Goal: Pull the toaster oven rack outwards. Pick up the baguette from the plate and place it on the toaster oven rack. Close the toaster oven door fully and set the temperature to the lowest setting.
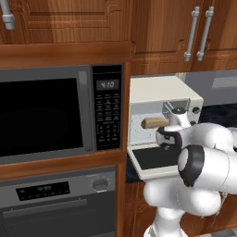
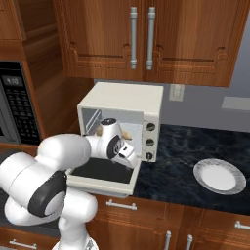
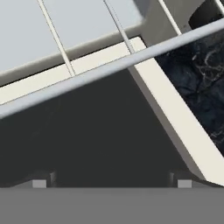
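inside, tan tapered baguette [image 1: 154,122] lies on thin-wired toaster oven rack [image 3: 109,70].

The white arm rises from the base, bends at a bulky elbow with a dark joint ring, and reaches forward with the wrist turned downward. The gripper [image 3: 111,183] points down, its two small dark fingertips [image 3: 39,183] set wide apart with nothing between them. In the left base view the hand [image 1: 170,135] sits ahead of the elbow; in the right base view the hand [image 2: 117,144] is angled down and slightly right.
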You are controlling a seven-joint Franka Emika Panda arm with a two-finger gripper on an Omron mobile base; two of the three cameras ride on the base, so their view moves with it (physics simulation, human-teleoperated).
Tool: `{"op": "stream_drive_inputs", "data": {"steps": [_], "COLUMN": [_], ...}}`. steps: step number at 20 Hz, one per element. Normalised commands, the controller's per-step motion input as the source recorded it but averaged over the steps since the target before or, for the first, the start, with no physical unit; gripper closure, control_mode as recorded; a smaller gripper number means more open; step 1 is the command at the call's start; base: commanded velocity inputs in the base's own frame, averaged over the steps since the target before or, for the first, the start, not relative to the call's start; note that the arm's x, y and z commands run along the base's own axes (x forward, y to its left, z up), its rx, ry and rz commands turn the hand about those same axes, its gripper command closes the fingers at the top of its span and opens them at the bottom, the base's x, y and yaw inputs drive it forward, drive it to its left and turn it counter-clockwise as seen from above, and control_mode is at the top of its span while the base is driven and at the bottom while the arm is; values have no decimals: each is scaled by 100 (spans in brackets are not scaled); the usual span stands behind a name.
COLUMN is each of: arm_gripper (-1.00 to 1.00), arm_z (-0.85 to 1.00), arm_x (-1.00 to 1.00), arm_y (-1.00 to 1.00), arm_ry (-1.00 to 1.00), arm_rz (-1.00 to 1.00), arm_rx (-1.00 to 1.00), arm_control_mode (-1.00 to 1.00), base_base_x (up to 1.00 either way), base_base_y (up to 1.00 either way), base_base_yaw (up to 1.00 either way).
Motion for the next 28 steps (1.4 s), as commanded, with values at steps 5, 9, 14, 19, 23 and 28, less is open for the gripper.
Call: {"op": "stream_drive_inputs", "data": {"steps": [5,9,14,19,23,28], "arm_gripper": [-100,-100,-100,-100,-100,-100], "arm_z": [10,7,0,0,0,36], "arm_x": [65,61,41,-1,-30,-77], "arm_y": [0,0,0,0,-5,-36], "arm_ry": [0,0,0,-5,0,3], "arm_rz": [3,0,0,0,0,0], "arm_rx": [0,0,0,0,0,-6], "arm_control_mode": [-100,-100,-100,-100,-100,-100], "base_base_x": [0,0,0,0,0,0], "base_base_y": [0,0,0,0,0,0], "base_base_yaw": [0,0,0,0,0,0]}}
